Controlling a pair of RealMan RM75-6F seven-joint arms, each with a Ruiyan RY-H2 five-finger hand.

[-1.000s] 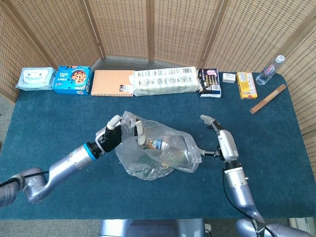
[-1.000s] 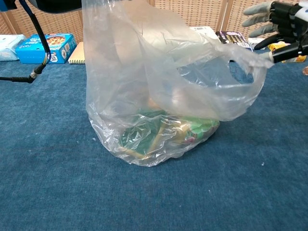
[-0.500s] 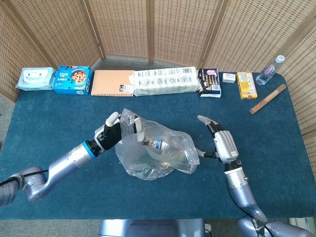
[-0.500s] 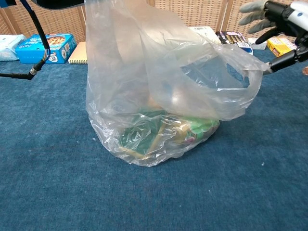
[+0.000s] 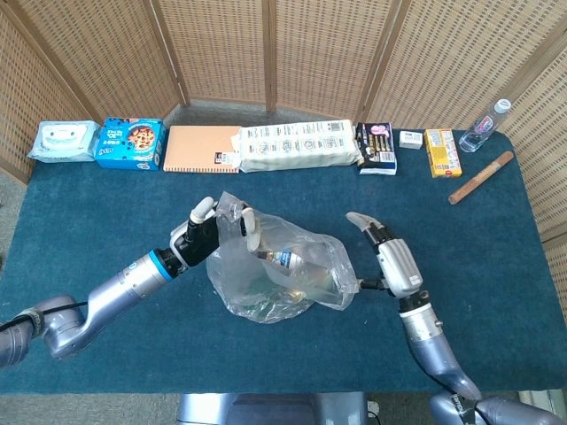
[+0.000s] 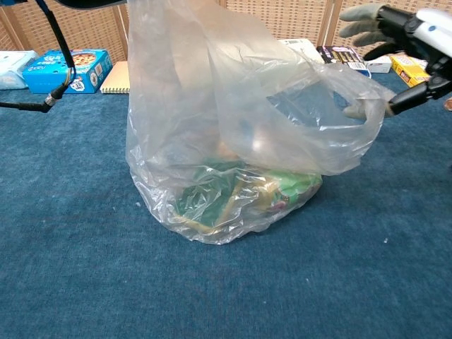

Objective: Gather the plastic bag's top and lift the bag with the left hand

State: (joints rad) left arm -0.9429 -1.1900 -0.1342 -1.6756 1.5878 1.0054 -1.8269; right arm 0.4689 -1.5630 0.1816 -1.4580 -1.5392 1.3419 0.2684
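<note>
The plastic bag (image 5: 282, 279) sits on the blue table (image 5: 106, 212), near the centre, its base resting on the cloth. Inside it lie a bottle with a label (image 5: 282, 259) and green and yellow packaging (image 6: 233, 194).

The left hand (image 5: 205, 235) holds the bag's upper left edge; its fingers (image 5: 249, 226) curl around a raised fold of plastic, pulling that side upward. In the chest view the film rises out of the top of the frame at that side.

The right hand (image 5: 390, 261) is at the bag's right edge. Its thumb touches the rim of the bag mouth, while the other fingers (image 6: 361, 15) are extended and spread, holding nothing.

Along the far table edge stand a wipes pack (image 5: 62, 140), a blue cookie box (image 5: 130, 142), an orange notebook (image 5: 202, 149), a white printed package (image 5: 299, 146), a yellow box (image 5: 439, 151), a water bottle (image 5: 485, 126) and a wooden stick (image 5: 480, 177).
</note>
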